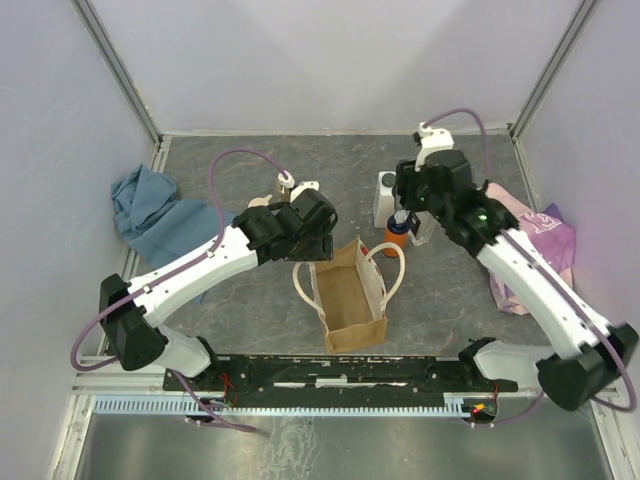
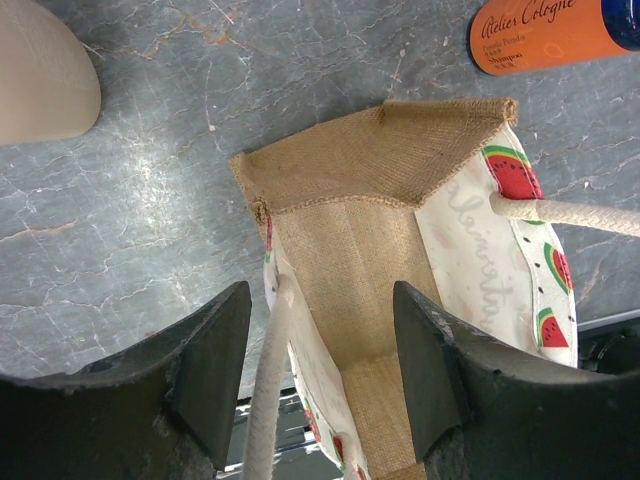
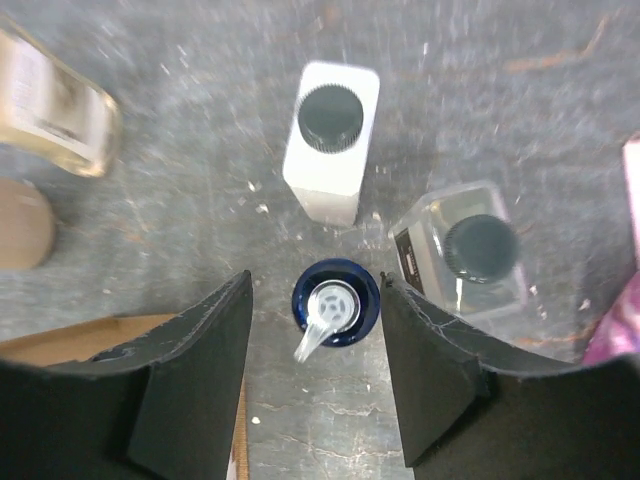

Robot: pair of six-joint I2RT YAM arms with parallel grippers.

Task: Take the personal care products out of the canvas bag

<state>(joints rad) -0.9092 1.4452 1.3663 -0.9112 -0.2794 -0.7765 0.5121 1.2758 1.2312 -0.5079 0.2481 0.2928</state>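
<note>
Bag (image 1: 350,295) sits by the near edge of the counter (image 1: 250,170) looking empty, left pincer (image 2: 320,300) wide over its mouth, guessing to steady it, right pincer (image 3: 315,295) wide around the upright blue-topped orange bottle (image 3: 335,305), grouped with other bottles (image 3: 330,140) toward the far-right corner.

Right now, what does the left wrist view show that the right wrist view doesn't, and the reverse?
Only the left wrist: the canvas bag seen from above, open, with no bottle visible inside, its cream handle, and an orange-labelled bottle beyond it. Only the right wrist: the white squarish bottle, the clear bottle, a blurred amber bottle and a dark blue pump top between the open jaws. Both: the grey table. The brown corner at the right wrist's lower left is probably the bag.
</note>
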